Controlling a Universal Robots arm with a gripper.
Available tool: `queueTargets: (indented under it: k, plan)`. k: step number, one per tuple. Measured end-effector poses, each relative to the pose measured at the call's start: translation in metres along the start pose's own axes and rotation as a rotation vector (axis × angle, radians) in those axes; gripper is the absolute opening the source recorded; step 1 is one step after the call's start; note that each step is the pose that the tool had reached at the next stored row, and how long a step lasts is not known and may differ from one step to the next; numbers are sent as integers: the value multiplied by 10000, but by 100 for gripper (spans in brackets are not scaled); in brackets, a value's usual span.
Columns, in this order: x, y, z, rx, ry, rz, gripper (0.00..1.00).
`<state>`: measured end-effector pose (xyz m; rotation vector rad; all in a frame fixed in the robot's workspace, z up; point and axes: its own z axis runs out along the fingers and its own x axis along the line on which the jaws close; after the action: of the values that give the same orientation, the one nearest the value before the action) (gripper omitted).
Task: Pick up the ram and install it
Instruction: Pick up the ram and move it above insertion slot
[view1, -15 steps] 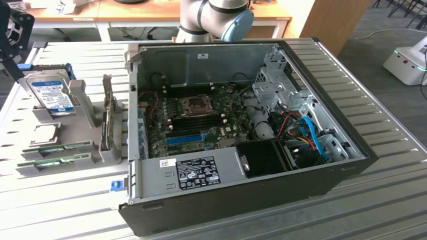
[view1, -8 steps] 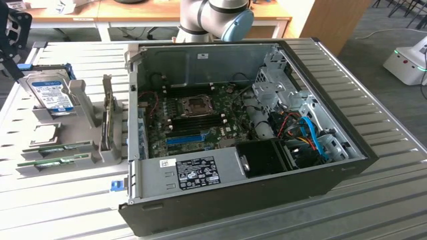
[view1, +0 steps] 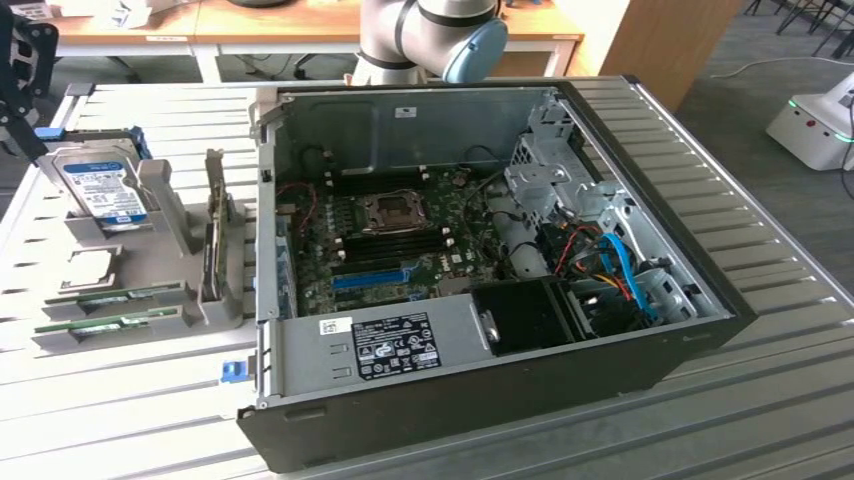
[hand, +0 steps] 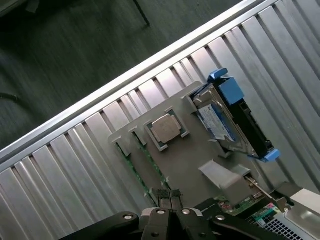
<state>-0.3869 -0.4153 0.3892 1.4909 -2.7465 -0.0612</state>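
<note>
Green on grey: the far ram stick (view1: 118, 294) and the near ram stick (view1: 107, 325) lie side by side in the slots of the grey holder (view1: 158, 200), on the exterior view's left, well apart from the computer case (view1: 694, 330). Neither one is in the motherboard (view1: 400, 240) yet. And look at the gripper (hand: 170, 194) in the wrist view: it's clenched, fingertips pressed flat together with nothing between them, hanging high over the holder, well clear of the sticks. It isn't touching them. Beyond the sticks a square processor chip (view1: 83, 265) sits in its pocket, and further back the blue-labelled hard drive (view1: 104, 190) stands propped on edge. The arm (view1: 427, 35) rises at the far side of the ribbed metal table (view1: 747, 420).
</note>
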Motion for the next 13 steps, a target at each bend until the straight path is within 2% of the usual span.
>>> queueTargets:
  k: [13]
  plan:
    - [2, 4, 0, 10, 107, -1904, 11]
